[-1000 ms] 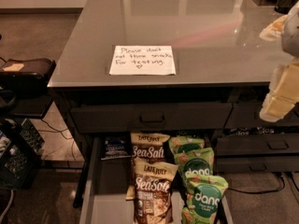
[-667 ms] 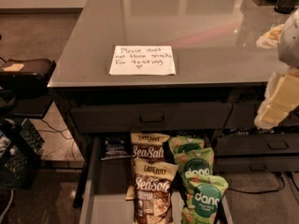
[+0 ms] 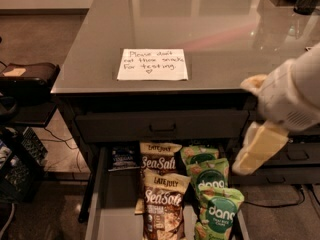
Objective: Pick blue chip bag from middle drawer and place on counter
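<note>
End effector, smooth and cream-coloured, hangs off the front-right corner of the glossy grey worktop; it is wide open.

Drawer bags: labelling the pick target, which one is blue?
The blue chip bag, back-left in the middle drawer, smaller than the brown bags and green bags; the gripper hangs off to the right.

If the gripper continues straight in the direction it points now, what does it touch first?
Probably the green dang bags in the middle drawer: the gripper, at the right, points down-left toward them. Depth is unclear.
</note>
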Controlling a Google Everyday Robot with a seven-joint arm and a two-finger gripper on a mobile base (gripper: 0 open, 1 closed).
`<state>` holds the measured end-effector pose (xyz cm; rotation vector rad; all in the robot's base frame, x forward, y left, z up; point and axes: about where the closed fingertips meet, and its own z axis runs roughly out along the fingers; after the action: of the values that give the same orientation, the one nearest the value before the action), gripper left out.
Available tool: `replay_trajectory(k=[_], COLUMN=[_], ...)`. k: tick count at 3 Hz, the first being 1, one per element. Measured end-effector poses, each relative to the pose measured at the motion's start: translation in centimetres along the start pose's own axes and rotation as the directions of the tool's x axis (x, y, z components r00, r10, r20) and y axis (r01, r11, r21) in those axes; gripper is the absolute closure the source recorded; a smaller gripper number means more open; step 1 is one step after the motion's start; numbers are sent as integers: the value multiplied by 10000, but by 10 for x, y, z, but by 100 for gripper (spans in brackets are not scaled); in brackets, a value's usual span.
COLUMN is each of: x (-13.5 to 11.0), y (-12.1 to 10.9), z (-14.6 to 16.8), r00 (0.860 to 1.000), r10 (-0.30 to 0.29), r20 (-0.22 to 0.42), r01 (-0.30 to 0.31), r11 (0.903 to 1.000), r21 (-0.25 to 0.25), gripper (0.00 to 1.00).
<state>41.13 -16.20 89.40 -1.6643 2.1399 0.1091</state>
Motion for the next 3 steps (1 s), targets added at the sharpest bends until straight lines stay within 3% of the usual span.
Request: replay_trajectory(k=[1, 2, 3], x=[-10, -11, -6], y=[24, 23, 20], z=[71, 71, 93], r00=[9965, 9965, 9936], r10=[-145, -154, -668], r20=[820, 828, 906], r01=[147, 156, 665], r11=[9999, 9999, 9978], r21=[-22, -10, 57], gripper=[0, 0, 0])
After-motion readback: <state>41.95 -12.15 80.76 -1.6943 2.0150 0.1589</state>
